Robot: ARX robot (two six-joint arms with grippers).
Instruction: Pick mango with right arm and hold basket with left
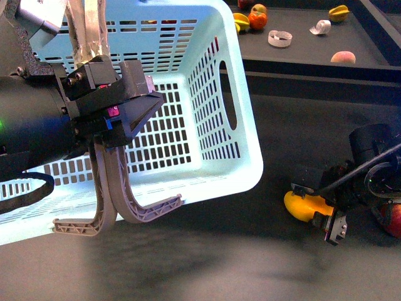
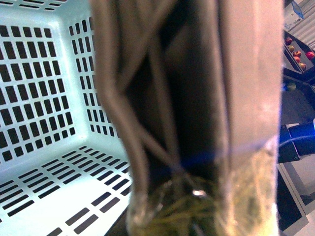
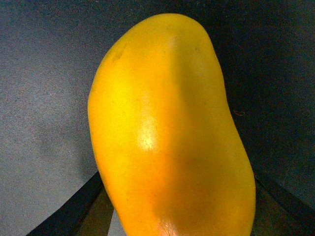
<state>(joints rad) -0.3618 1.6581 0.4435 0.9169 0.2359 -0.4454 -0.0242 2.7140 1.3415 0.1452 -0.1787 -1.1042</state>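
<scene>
The light-blue slotted basket (image 1: pixel 207 113) hangs tilted at the left of the front view, lifted off the dark surface. My left gripper (image 1: pixel 122 103) is shut on its grey-brown handles (image 1: pixel 106 182), one wrapped in clear tape. In the left wrist view the handles (image 2: pixel 197 113) fill the picture, with the basket's inside (image 2: pixel 49 98) behind. My right gripper (image 1: pixel 321 210) at the lower right is shut on the yellow-orange mango (image 1: pixel 304 205), close to the surface. The mango (image 3: pixel 167 137) fills the right wrist view.
A red apple (image 1: pixel 393 218) lies right next to my right arm. On the raised tray (image 1: pixel 301 53) at the back are a yellow starfruit (image 1: pixel 339 12), a peach (image 1: pixel 343 57), a red-orange fruit (image 1: pixel 257 20), tape rolls (image 1: pixel 280 38) and more fruit.
</scene>
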